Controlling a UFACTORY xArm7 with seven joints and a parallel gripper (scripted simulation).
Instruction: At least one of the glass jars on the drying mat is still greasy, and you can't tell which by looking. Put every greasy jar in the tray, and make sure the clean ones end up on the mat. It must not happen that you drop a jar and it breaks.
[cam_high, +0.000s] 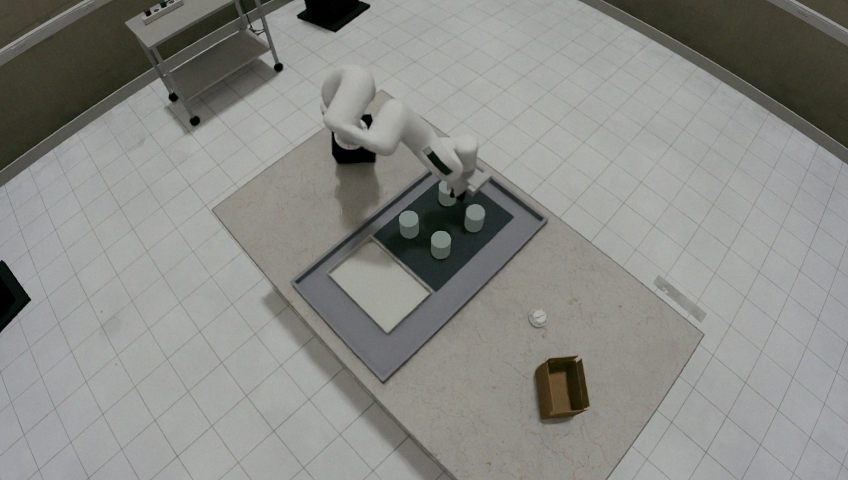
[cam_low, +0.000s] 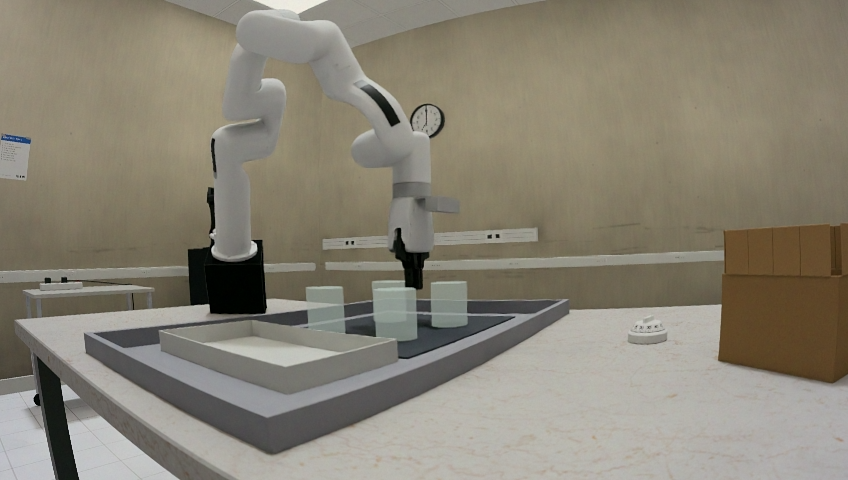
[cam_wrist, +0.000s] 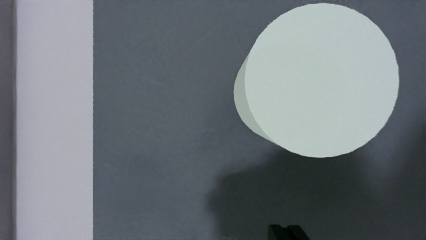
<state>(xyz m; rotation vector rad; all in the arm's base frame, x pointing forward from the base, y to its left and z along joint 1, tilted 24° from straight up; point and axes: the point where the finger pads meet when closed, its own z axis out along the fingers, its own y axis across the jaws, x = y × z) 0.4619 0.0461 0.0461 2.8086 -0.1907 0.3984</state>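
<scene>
4 glass jars (cam_high: 408, 224) (cam_low: 325, 309) (cam_wrist: 321, 80) stand upright and apart on the drying mat (cam_high: 437, 279) (cam_low: 487, 325) (cam_wrist: 150, 100), none in the tray (cam_high: 379, 285) (cam_low: 285, 374). The fingers (cam_high: 458, 195) (cam_low: 414, 284) are pressed together with 0 jars between them, pointing down. From above they overlap the edge of the jar nearest the arm's base side of the gripper, the hindmost jar (cam_high: 443, 193) (cam_low: 380, 284); a 2nd jar, the right-hand jar (cam_high: 474, 218) (cam_low: 449, 304), lies on their other side. Outside, too, they show between these 2, close to the height of the jar tops.

That sideways offset is what the coming move turns on. The wrist view puts 1 round jar top up and to the right of the fingertips, though I cannot tell which of the 4 it is. My reading is a touch check for grease, with sorting still to do: closed fingers could nudge 1 jar lightly, but a slanted push might tip it or run it into another.
</scene>
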